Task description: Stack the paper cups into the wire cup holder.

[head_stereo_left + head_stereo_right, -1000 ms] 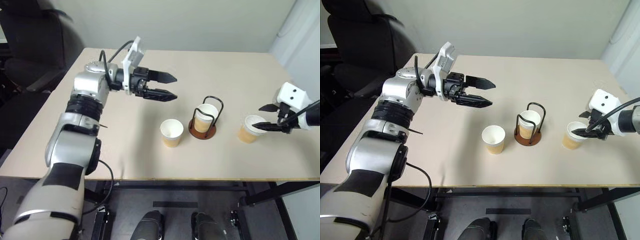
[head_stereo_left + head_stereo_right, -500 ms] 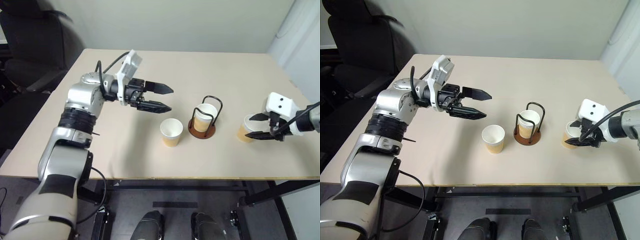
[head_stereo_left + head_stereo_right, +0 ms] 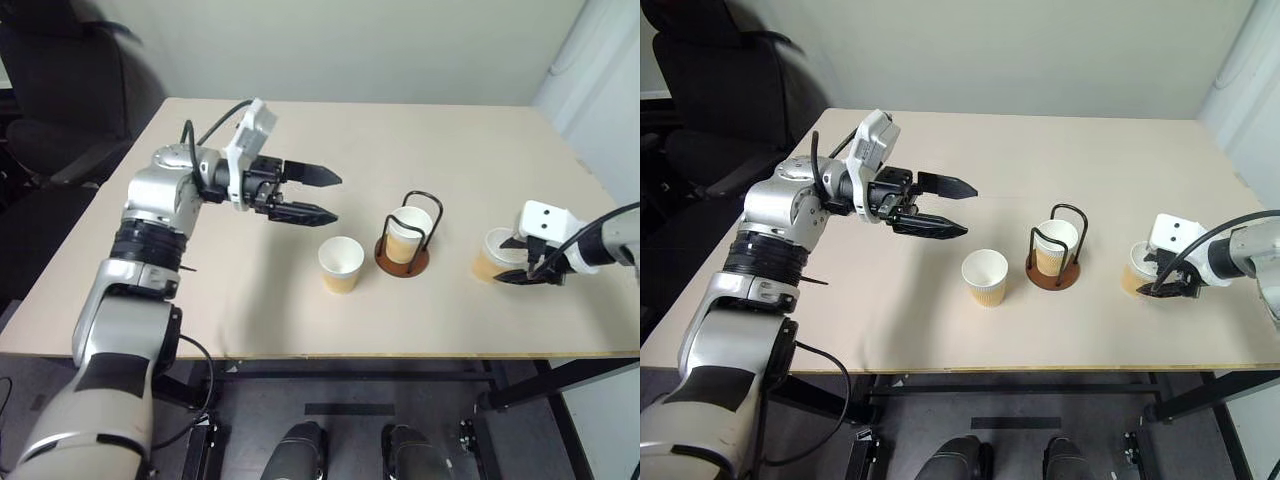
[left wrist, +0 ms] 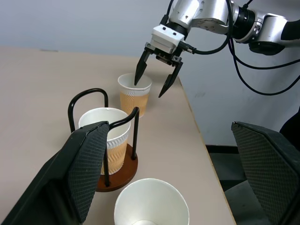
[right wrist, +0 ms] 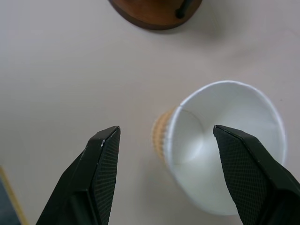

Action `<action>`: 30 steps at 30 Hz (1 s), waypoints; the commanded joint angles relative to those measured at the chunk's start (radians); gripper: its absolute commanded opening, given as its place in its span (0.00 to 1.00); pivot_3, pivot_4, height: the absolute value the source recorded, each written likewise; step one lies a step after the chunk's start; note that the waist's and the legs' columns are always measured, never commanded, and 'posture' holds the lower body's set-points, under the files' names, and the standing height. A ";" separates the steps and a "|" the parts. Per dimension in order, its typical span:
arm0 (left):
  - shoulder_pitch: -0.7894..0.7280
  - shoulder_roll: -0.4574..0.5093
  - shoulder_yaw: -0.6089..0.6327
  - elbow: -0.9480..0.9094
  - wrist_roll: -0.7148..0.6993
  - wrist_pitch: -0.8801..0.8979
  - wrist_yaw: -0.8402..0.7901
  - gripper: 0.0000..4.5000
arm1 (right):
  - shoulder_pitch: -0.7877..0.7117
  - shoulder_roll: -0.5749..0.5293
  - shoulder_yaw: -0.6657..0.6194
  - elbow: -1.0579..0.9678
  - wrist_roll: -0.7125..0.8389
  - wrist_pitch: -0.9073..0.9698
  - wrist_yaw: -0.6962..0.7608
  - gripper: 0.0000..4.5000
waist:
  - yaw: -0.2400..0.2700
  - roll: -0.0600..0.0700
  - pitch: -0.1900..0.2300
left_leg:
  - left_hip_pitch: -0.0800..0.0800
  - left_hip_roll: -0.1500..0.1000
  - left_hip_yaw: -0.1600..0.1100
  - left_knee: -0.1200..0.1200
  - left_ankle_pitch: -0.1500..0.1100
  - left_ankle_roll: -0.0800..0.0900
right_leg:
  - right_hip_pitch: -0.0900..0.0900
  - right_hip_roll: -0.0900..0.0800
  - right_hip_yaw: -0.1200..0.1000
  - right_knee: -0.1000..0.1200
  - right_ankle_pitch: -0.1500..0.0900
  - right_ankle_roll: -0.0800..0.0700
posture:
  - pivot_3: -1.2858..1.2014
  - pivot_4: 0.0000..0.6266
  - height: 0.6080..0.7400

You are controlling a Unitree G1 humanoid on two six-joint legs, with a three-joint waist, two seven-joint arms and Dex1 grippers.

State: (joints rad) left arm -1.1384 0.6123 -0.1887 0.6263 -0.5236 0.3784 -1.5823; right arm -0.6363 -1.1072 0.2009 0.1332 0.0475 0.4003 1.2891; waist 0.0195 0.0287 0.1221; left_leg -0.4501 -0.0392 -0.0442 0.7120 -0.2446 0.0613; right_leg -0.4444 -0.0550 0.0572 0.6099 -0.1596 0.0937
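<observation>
The left gripper (image 3: 322, 193) hung above the counter (image 3: 300, 130) with its 2 fingers (image 3: 318, 174) spread wide, holding and touching nothing, pointing across toward the cups. The right gripper (image 4: 154, 78) hovered at the cup on the robot's right (image 4: 134, 93), its fingers (image 4: 139, 71) wide apart: in the left wrist view 1 fingertip sat at the rim over the cup's mouth and the other hung outside the wall, beyond the cup. In the right wrist view the same cup (image 5: 225, 145) lay between the 2 fingers, closer to 1 of them, with a gap of bare counter to the other; whether a finger actually touched the rim could not be told. The cup stood upright on the counter near its right edge, white inside and empty. The holder (image 3: 403, 250) stood near the middle of the counter, between the other 2 cups, its brown disc base flat and black wire loops rising above it. 1 cup (image 3: 409, 232) sat upright inside the loops, empty. The 3rd cup (image 3: 341, 264) stood upright just beside the holder on the robot's left, apart from it, also empty. An office chair (image 3: 60, 80) stood beyond the counter's far left corner.
</observation>
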 commanded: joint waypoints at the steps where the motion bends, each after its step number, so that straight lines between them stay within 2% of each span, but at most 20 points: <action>1: 0.007 0.024 0.027 -0.026 0.001 -0.055 -0.032 1.00 | -0.040 0.013 0.011 0.014 -0.030 -0.016 0.015 0.58 | 0.000 0.000 0.000 | 0.000 0.000 0.000 -0.001 0.000 0.000 | 0.000 0.000 0.000 0.000 0.000 0.000 | 0.52 0.24 1.00; 8: -0.009 0.063 -0.013 0.047 0.010 -0.140 -0.032 1.00 | -0.083 0.020 0.026 0.003 -0.046 -0.011 0.077 0.02 | 0.000 0.000 0.000 | -0.001 0.000 -0.001 -0.008 0.002 -0.003 | -0.004 0.000 0.000 -0.001 0.001 -0.002 | 0.52 0.24 1.00; 20: -0.086 0.069 -0.042 0.191 0.000 -0.216 -0.032 1.00 | -0.133 -0.022 -0.009 -0.121 -0.005 0.084 0.179 0.01 | -0.001 0.000 0.000 | -0.002 0.000 -0.002 -0.013 0.002 -0.005 | -0.006 0.000 -0.001 -0.002 -0.001 -0.005 | 0.52 0.24 1.00; 25: -0.122 0.052 -0.056 0.231 0.000 -0.218 -0.032 1.00 | -0.230 -0.027 -0.030 -0.143 0.014 0.120 0.182 0.01 | -0.001 0.000 0.000 | -0.002 0.000 -0.002 -0.013 0.002 -0.005 | -0.007 0.000 -0.001 -0.001 -0.002 -0.007 | 0.52 0.24 1.00; 30: -0.144 0.040 -0.068 0.256 -0.005 -0.250 -0.032 1.00 | -0.392 -0.009 -0.043 -0.202 0.067 0.208 0.199 0.01 | -0.005 0.000 0.000 | -0.003 0.000 -0.002 -0.013 0.002 -0.005 | -0.009 0.000 0.000 -0.001 -0.004 -0.010 | 0.52 0.24 1.00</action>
State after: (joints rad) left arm -1.2472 0.6488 -0.2582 0.8820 -0.5155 0.1545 -1.5824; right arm -0.9842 -1.1107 0.2049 -0.0243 0.0872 0.5830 1.4765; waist 0.0150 0.0287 0.1222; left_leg -0.4533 -0.0393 -0.0470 0.6980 -0.2424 0.0561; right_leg -0.4533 -0.0546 0.0565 0.6093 -0.1637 0.0831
